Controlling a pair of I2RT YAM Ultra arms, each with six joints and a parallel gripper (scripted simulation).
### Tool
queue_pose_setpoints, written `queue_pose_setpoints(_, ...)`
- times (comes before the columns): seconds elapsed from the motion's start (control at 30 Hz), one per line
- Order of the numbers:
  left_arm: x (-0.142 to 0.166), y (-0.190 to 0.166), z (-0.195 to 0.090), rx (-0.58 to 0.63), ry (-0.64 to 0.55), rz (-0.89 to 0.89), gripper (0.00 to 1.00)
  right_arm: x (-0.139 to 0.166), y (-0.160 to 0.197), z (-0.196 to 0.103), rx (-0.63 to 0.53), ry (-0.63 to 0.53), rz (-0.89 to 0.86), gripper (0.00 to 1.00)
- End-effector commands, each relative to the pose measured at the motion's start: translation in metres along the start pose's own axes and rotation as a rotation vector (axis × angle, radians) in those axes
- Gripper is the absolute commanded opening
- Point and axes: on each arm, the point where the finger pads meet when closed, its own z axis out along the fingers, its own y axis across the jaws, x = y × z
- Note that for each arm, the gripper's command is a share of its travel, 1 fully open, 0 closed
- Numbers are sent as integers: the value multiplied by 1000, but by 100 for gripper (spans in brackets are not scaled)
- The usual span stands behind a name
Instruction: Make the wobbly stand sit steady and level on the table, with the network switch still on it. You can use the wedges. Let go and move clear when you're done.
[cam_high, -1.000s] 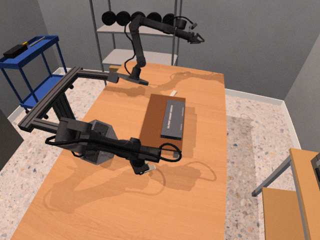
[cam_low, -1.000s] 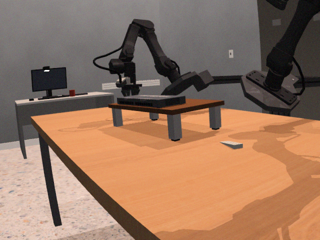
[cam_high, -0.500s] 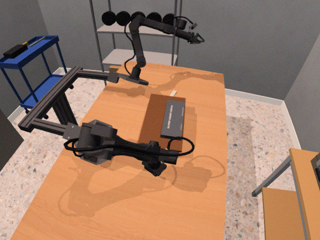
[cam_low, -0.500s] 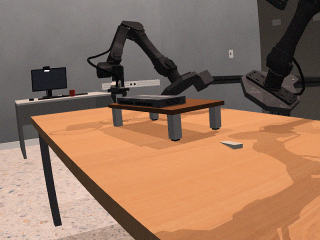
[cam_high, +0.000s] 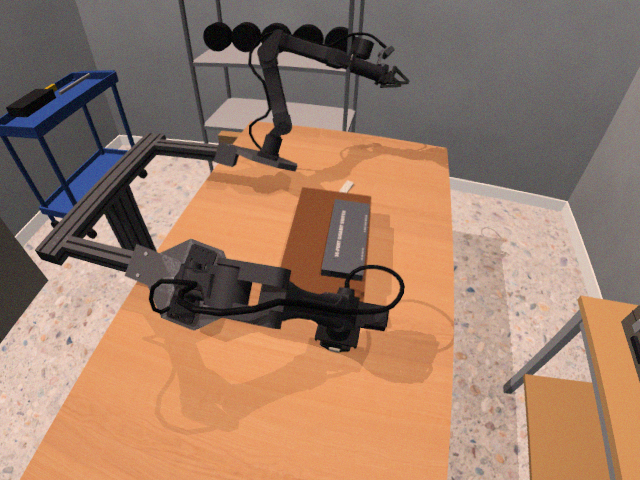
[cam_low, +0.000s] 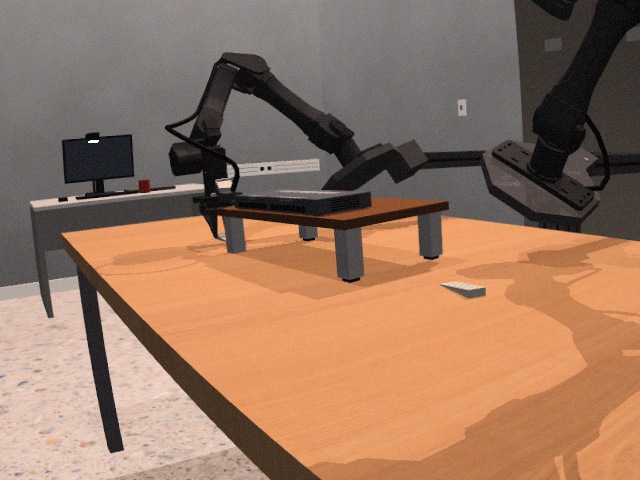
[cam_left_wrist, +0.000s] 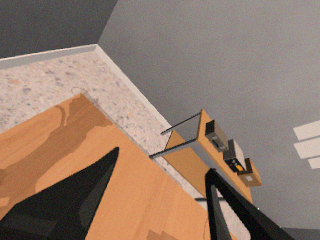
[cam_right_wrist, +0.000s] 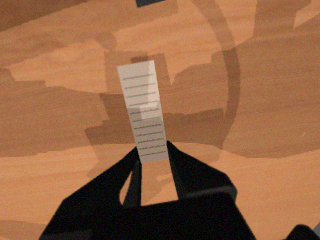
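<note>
The brown stand (cam_high: 327, 231) rests on grey legs mid-table with the dark network switch (cam_high: 347, 237) lying flat on it; both also show in the exterior view, the stand (cam_low: 336, 214) and the switch (cam_low: 305, 200). My right gripper (cam_right_wrist: 153, 148) (cam_high: 336, 346) is shut on the narrow end of a pale ribbed wedge (cam_right_wrist: 144, 112), which it holds low over the table. It hangs beside the stand's corner leg (cam_low: 235, 233) at the near end. A second wedge (cam_low: 463, 289) (cam_high: 347, 184) lies loose on the table at the stand's other end. My left gripper (cam_high: 395, 77) is open and empty, raised high beyond the table's far end.
A metal shelf rack (cam_high: 279, 67) stands behind the table and a blue cart (cam_high: 56, 134) at the left. A black frame (cam_high: 103, 201) carries the arm bases. A side desk (cam_left_wrist: 220, 150) stands to the right and another desk with a monitor (cam_low: 97, 160) beyond.
</note>
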Motion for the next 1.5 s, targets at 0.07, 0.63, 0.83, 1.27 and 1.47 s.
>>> queue_pose_setpoints(0.07,-29,-5,-8,24,-74,12,100,-14,-23,-8,23,-19,-124,0)
queue_pose_setpoints(0.63,-29,-5,-8,24,-74,12,100,-21,-46,-3,93,-21,-99,0)
queue_pose_setpoints(0.83,-29,-5,-8,24,-74,12,100,-6,-35,-2,82,-16,-82,0)
queue_pose_setpoints(1.27,-29,-5,-8,24,-74,12,100,-4,-52,4,98,-14,-58,0)
queue_pose_setpoints(1.47,-29,-5,-8,24,-74,12,100,-10,-55,-14,122,-24,-71,42)
